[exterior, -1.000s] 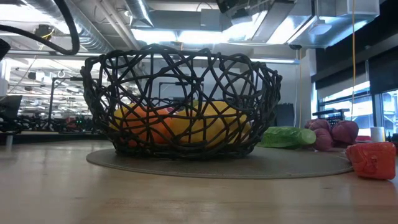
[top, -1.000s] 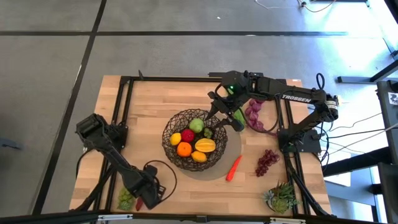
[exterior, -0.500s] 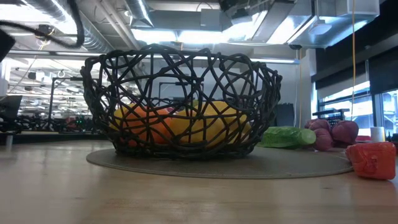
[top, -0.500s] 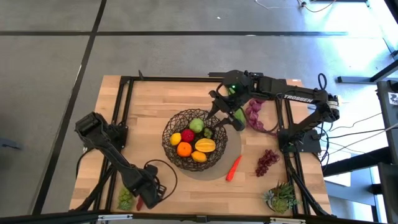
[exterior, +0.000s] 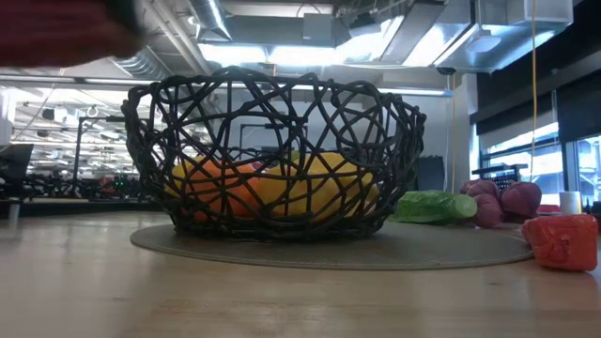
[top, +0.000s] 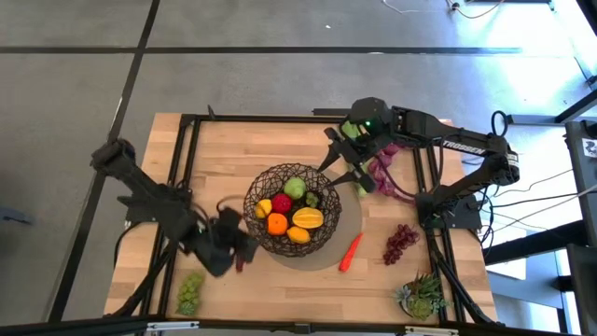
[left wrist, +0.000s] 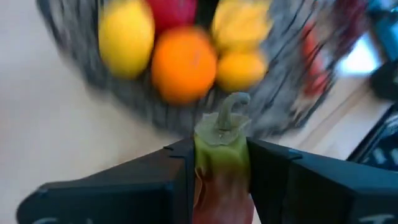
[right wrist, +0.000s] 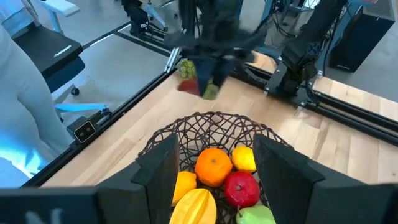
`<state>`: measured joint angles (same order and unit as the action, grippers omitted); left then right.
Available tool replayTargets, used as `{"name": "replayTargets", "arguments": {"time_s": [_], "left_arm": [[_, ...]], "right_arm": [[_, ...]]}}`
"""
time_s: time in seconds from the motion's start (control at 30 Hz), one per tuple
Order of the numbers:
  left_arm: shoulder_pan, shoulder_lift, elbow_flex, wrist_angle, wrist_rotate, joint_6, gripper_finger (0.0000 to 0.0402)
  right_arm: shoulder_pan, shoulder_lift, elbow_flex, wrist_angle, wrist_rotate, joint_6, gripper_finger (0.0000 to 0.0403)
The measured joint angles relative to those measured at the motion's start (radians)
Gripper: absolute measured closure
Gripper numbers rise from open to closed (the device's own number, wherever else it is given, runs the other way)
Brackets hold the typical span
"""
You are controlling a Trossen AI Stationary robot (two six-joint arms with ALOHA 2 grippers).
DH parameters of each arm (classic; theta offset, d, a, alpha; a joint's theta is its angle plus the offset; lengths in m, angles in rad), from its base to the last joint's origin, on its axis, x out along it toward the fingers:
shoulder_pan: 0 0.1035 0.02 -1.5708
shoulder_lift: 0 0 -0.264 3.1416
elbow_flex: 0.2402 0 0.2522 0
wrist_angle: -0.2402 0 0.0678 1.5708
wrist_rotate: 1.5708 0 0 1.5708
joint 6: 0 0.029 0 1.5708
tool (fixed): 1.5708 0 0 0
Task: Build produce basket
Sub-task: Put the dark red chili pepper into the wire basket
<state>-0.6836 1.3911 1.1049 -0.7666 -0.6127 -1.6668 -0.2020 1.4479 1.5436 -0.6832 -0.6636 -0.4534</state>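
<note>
Lifted off the near-left corner of the desk (top: 187, 149) and swung in toward the basket (top: 256, 227), that left pincer (top: 241, 252), now just beside the near-left rim. Clamped on a red chilli (left wrist: 219, 163), green stem poking forward between the dark fingers (left wrist: 180, 168) (a snug hold across the top of the pod). Green grapes (top: 191, 291) left lying alone near the front-left edge. Pulled back a touch toward the far-right side, the right pincer (top: 346, 166), jaws spread wide, holding nothing, hovering above the far-right rim.

Already in the bowl: orange (top: 276, 224), lemon (top: 264, 207), red apple (top: 282, 203), green apple (top: 296, 188), yellow mango (top: 308, 218). Not yet loaded: carrot (top: 350, 251) and purple grapes (top: 400, 242) on the right, green leafy stalk (exterior: 434, 207) and some purple vegetable (top: 382, 173) beyond the grey mat (top: 353, 222).

Advice for the drop, as a judgement: carry the chilli up and clear over the wire rim, not into it. Aim for the gap on the near-left side beside the orange, lower until the tip sits among the fruit, then release. Worth keeping the pod level so the stem does not snag in the mesh.
</note>
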Motion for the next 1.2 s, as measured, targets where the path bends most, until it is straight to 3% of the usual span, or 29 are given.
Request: {"name": "replayTargets", "arguments": {"time_s": [0.23, 0.43, 0.7, 0.97, 1.2], "left_arm": [[0.148, -0.098, 0.000, 0.092, -0.222, 0.482, 0.0317], [0.268, -0.070, 0.001, 0.298, -0.264, 0.861, 0.0316], [0.360, 0.020, 0.000, 0.281, -0.262, 0.892, 0.0315], [0.450, 0.090, 0.000, 0.287, -0.351, 0.919, 0.0315], [0.546, 0.169, 0.000, 0.319, -0.243, 0.919, 0.0315]], "right_arm": [[0.000, 0.000, 0.000, 0.001, 0.030, 0.000, 0.0202], [0.000, 0.000, 0.000, 0.006, 0.053, 0.000, 0.0202], [0.000, 0.000, 0.000, 0.014, 0.053, 0.000, 0.0202], [0.000, 0.000, 0.000, 0.039, 0.052, 0.000, 0.0202], [0.000, 0.000, 0.000, 0.040, 0.052, 0.000, 0.0202]]}}
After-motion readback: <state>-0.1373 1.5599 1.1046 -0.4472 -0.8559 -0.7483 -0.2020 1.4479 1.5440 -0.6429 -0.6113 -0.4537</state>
